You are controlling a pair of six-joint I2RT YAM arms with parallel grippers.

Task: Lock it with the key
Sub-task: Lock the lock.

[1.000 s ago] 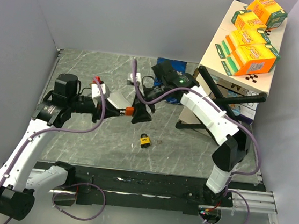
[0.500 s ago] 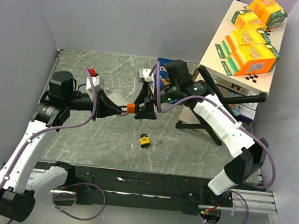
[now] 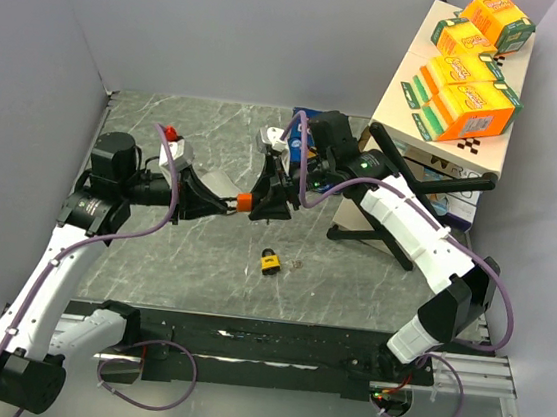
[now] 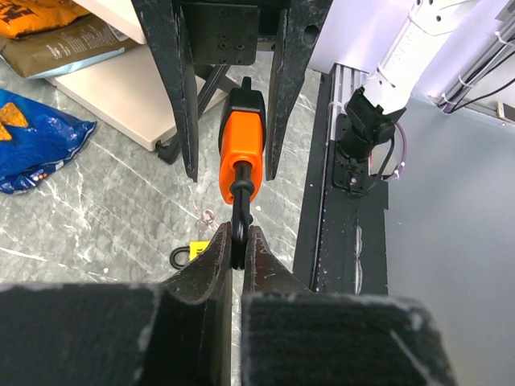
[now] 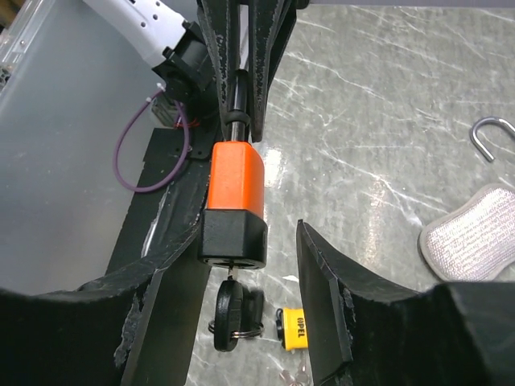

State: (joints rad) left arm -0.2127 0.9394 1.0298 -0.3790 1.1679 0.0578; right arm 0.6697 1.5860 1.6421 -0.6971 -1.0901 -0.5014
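An orange padlock (image 3: 243,202) with a black base hangs in the air over the middle of the table. My left gripper (image 3: 227,204) is shut on its black shackle (image 4: 240,211), which sits pinched between the fingertips (image 4: 219,256). A black-headed key (image 5: 228,315) on a ring sticks out of the lock's base (image 5: 233,236). My right gripper (image 5: 251,233) is open, with one finger on each side of the base. Its left finger lies against or very near the base and its right finger (image 5: 322,281) stands clear of it. It grips neither lock nor key.
A small yellow padlock (image 3: 271,261) lies on the table below the held lock. A loose silver shackle (image 5: 491,137) and a grey pad (image 5: 471,237) lie farther off. A stand with orange boxes (image 3: 464,79) fills the back right, with a blue snack bag (image 4: 32,141) beside it.
My right arm swung in and brought its fingers around the lock's base, and the jaws have narrowed. The left arm shifted slightly and still holds the shackle.
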